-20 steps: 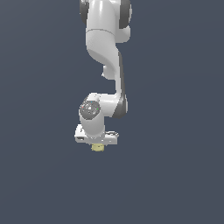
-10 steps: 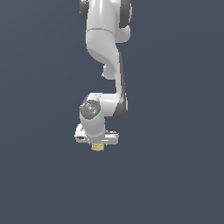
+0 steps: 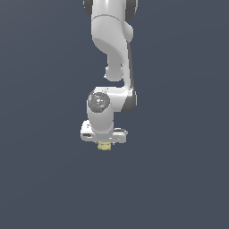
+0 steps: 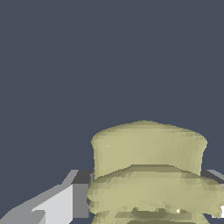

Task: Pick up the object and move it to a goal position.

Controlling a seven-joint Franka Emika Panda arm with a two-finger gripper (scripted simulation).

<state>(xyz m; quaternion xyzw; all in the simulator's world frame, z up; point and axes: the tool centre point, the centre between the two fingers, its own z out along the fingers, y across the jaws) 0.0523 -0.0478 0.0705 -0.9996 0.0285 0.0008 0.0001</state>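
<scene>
Pale yellow-olive, lumpy, matte: the object [image 4: 148, 175] fills the near part of the wrist view w/ a smooth rounded block on one end and stacked bumpy lobes behind it, each layer bulging a bit wider. In the exterior view the object [image 3: 104, 146] is just a small yellowish nub poking out under the white gripper [image 3: 104, 142], much narrower than the gripper body.

Gripper looks closed on the object: a grey-white finger [image 4: 57, 203] sits right against one side of it, and a sliver of the other finger shows at the far side.

Around it: only the white arm [image 3: 112, 53] coming down from the exterior view's top, w/ a grey round joint cap [image 3: 98, 102] facing the camera. Flat dark blue-grey backdrop everywhere; nothing near the object or in its way.

Hard to tell: fingertips themselves are hidden in the exterior view, the object's rear is cut off by the wrist frame edge, and no counter edge or surface line is readable, so can't say if the object is resting or lifted.
</scene>
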